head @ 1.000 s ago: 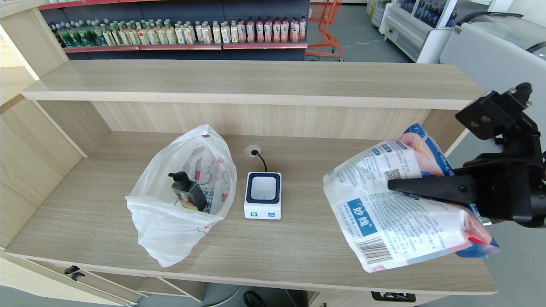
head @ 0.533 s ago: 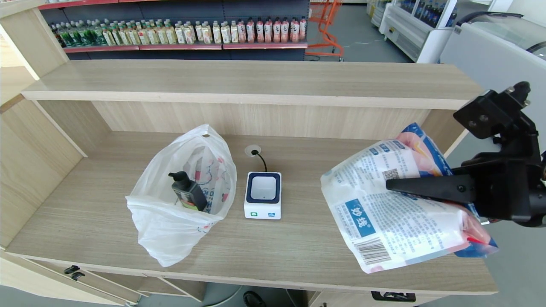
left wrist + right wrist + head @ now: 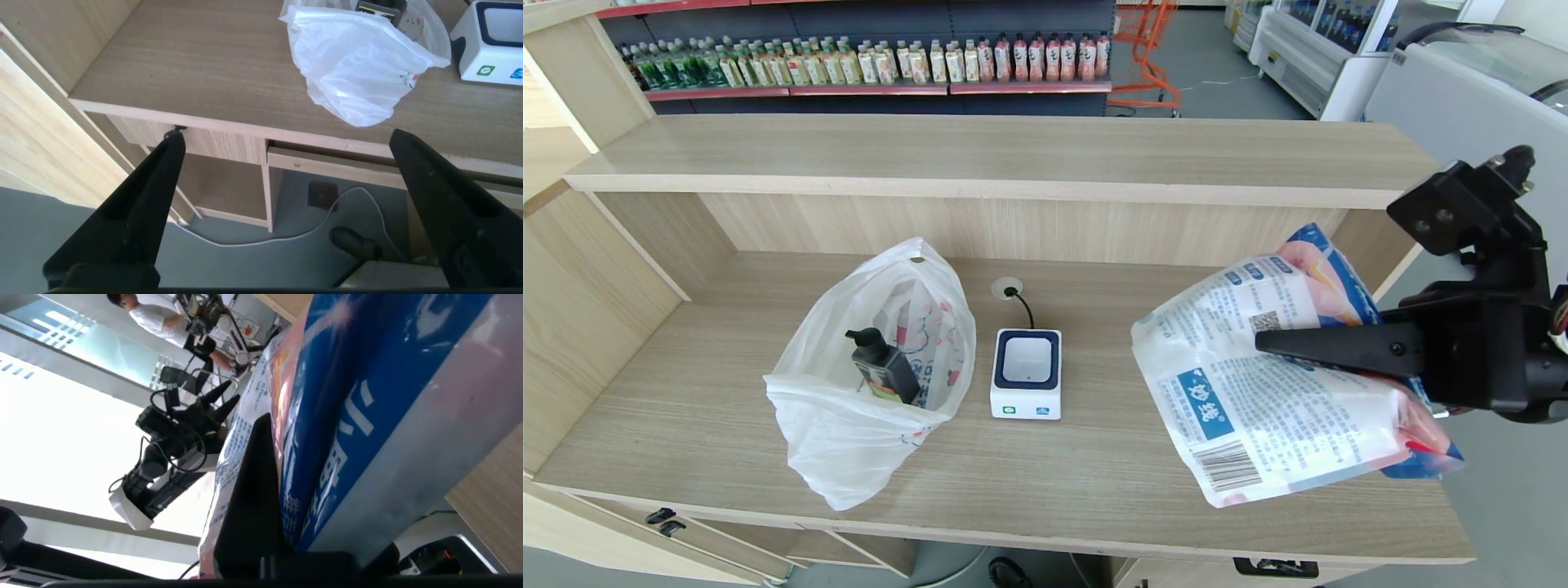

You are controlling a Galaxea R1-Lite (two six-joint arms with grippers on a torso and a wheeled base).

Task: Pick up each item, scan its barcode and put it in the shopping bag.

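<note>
Left gripper [image 3: 282, 145]: fingers spread wide with nothing between them, positioned off the front edge of the table [image 3: 1054, 474], near its left end. Shopping bag [image 3: 849, 441]: white plastic, standing on the left-centre of the table with its mouth gaping. A dark pump bottle [image 3: 882, 369] leans inside it. Scanner [image 3: 1027, 373]: white with a dark-framed window facing up, just beside the bag on its right and not touching it. Its cable [image 3: 1023, 310] runs back to a grommet [image 3: 1006, 287] in the tabletop. Packet [image 3: 1274, 392]: a large white and blue pouch held in the air over the right end of the table, well apart from the scanner and tilted. Its printed back faces up, and the barcode [image 3: 1227, 465] sits at its lower near corner. Right gripper [image 3: 1262, 343]: clamped on the packet's right side, one black finger [image 3: 1331, 347] lying across the printed face.
</note>
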